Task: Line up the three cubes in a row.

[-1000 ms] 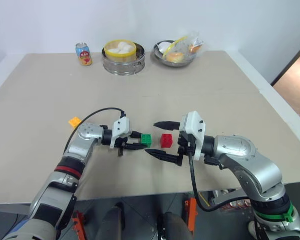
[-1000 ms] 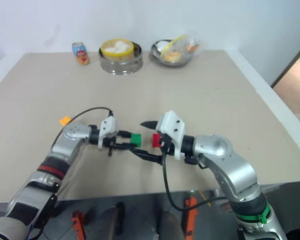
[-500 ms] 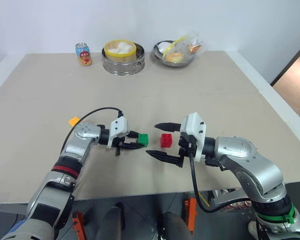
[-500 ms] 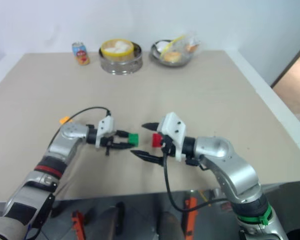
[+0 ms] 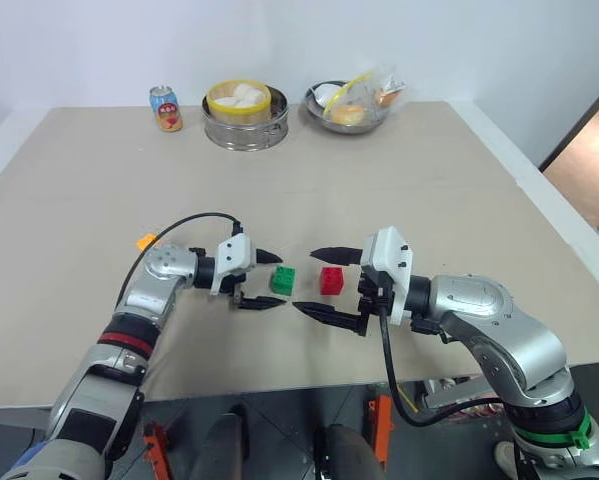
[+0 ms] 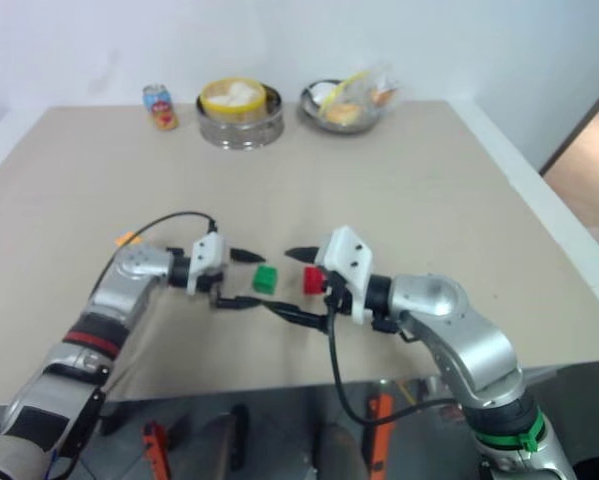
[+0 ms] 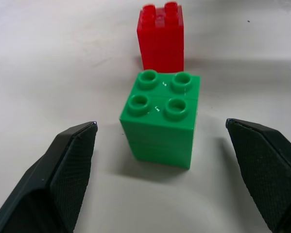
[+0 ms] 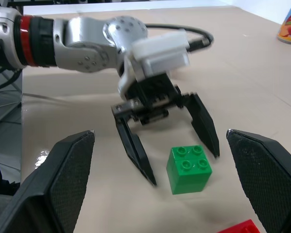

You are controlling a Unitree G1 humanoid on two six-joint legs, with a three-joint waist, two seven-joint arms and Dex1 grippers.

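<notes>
A small green plastic studded cube (image 5: pixel 282 280) sits upright on the beige tabletop (image 5: pixel 399 190). Taking it as the landmark: the left gripper (image 5: pixel 267 280) is just beside it on the robot's left, jaws spread wide and touching nothing, the cube free near their tips. A small red plastic studded cube (image 5: pixel 331 281) stands just beside the green one on the robot's right, a narrow gap between them. The right gripper (image 5: pixel 317 282) lies past the red cube, jaws wide apart, empty. A small yellow-orange plastic cube (image 5: pixel 146 241) rests well apart to the robot's left, beyond the left arm.
</notes>
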